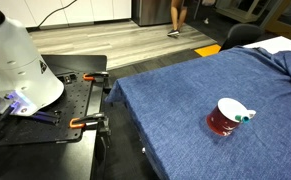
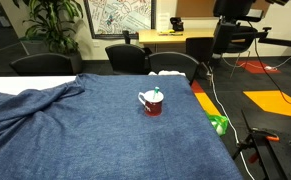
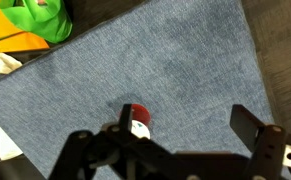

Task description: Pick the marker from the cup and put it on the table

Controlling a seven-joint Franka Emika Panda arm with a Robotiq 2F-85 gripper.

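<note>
**Marker (image 1: 244, 117) in cup (image 1: 221, 122); gripper (image 3: 185, 125) wide open, empty**

Nearest in the wrist view, the gripper hangs over the table (image 3: 185, 50), jaws spread full, nothing between them. The cup sits at 9 o'clock of the jaw midpoint, partly behind one finger. In both exterior views the teal cap stands above the rim. Judgement: shift toward 9 o'clock until the cap is centred, descend clear of the rim, close on the barrel alone, lift straight.
</note>
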